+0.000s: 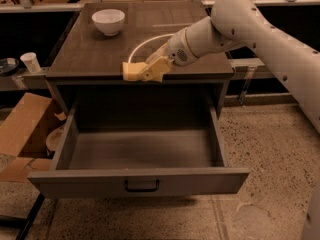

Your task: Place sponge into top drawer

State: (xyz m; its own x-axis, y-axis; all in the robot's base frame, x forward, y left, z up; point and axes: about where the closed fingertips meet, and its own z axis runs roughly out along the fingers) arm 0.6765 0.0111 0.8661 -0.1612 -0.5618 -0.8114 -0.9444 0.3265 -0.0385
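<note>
Table (90,59) front edge — arm (260,29) slanting down, jaws clamp sponge (131,71); top drawer (140,181) open.

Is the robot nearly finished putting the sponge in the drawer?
About halfway. Done: the top drawer is pulled wide open. In hand: the gripper holds the sponge at the front edge of the table, above the open drawer. Left: lower the sponge into the drawer and let go.

The place looked like a lab or workshop: speckled hard floor (265,149), loose cardboard (25,131) beside a dark table (150,34), a paper cup (31,62) on a side ledge. The gripper (144,73) held the sponge (130,70) above the table's front edge.
</note>
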